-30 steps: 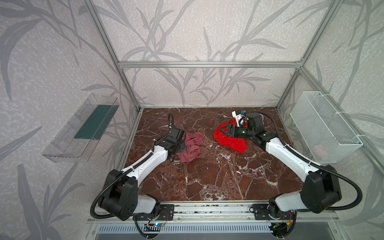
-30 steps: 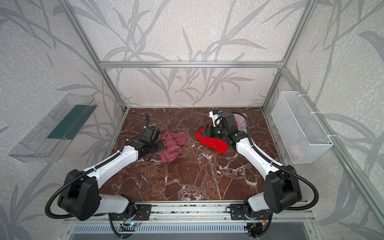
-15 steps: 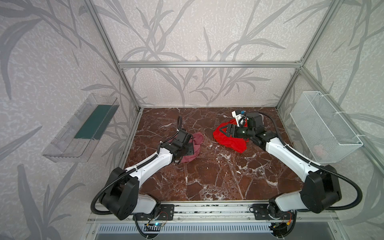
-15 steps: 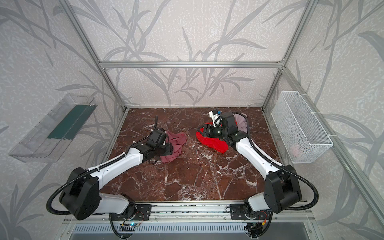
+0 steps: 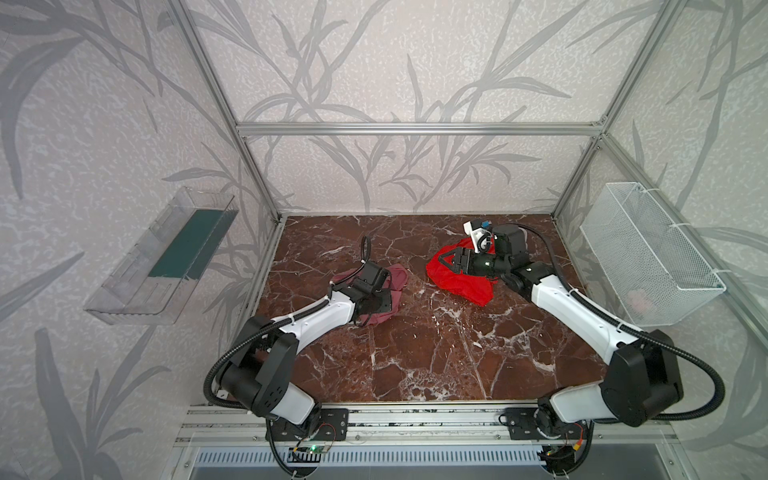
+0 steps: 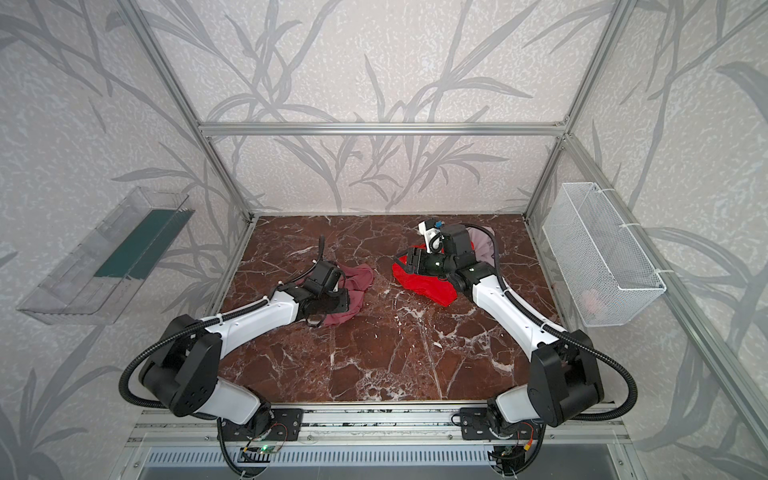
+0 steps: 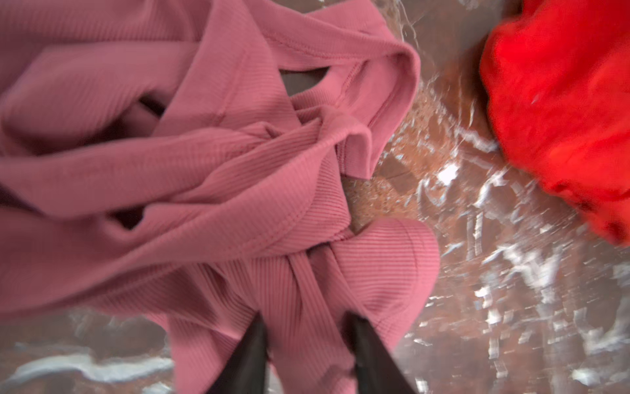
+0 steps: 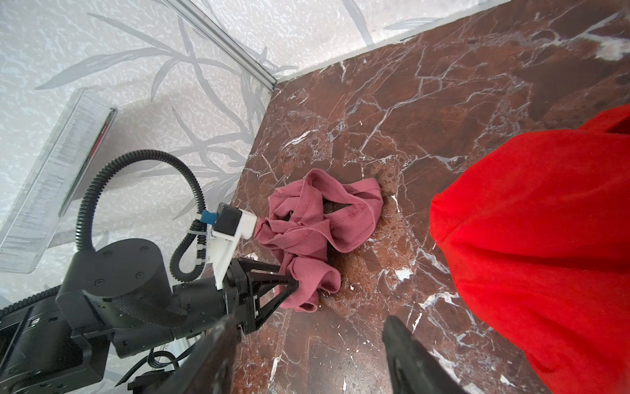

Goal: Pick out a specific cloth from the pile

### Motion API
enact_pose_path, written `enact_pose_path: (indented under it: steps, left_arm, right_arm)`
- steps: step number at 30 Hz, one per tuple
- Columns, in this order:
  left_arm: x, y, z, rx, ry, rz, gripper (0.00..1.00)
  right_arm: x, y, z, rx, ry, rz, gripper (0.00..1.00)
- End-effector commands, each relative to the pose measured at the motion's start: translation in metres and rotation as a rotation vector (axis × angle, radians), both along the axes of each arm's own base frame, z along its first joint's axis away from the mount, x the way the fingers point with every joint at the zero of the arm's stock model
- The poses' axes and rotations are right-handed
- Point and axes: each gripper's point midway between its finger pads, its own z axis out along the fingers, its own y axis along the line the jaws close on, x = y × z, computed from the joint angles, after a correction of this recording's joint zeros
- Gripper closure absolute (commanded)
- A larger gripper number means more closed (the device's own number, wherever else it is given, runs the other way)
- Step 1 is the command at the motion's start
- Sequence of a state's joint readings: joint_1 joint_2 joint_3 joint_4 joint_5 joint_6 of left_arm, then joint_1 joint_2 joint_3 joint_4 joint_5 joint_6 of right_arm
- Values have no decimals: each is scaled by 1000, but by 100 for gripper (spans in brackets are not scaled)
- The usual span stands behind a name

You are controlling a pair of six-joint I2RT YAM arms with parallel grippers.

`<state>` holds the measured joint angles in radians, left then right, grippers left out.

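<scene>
Now that my left gripper [image 8: 294,283] has swung from beside the cloth [image 5: 398,279] onto its lower edge and is closing on a fold, I judge the pick under way but not yet gripped. The cloth lies left of centre in both top views, well apart from the red cloth [image 5: 461,286]. My right gripper [image 5: 444,262] hangs over that, jaws apart and empty. I count three cloths: one rose, one red, one lilac-grey cloth [image 6: 482,243].

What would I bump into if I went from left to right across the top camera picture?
In a top view: clear wall tray → dusty rose cloth → red cloth → white wire basket.
</scene>
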<state>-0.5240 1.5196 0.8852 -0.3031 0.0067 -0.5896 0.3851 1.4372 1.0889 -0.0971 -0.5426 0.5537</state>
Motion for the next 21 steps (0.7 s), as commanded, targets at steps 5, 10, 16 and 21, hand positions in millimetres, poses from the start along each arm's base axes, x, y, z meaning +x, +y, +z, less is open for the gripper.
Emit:
enact_pose_path:
  steps: [5, 10, 16, 21]
  left_arm:
    - [5, 29, 14, 132, -29, 111, 100]
    - [5, 51, 41, 211, -91, 161, 100]
    - [11, 71, 60, 232, -172, 214, 100]
    - [28, 81, 68, 245, -199, 242, 100]
  right_arm:
    - [-3, 0, 11, 16, -33, 10, 32]
    - [-2, 1, 11, 17, -32, 9, 32]
    - [0, 2, 8, 21, -25, 9, 32]
    - [0, 2, 8, 20, -25, 10, 32]
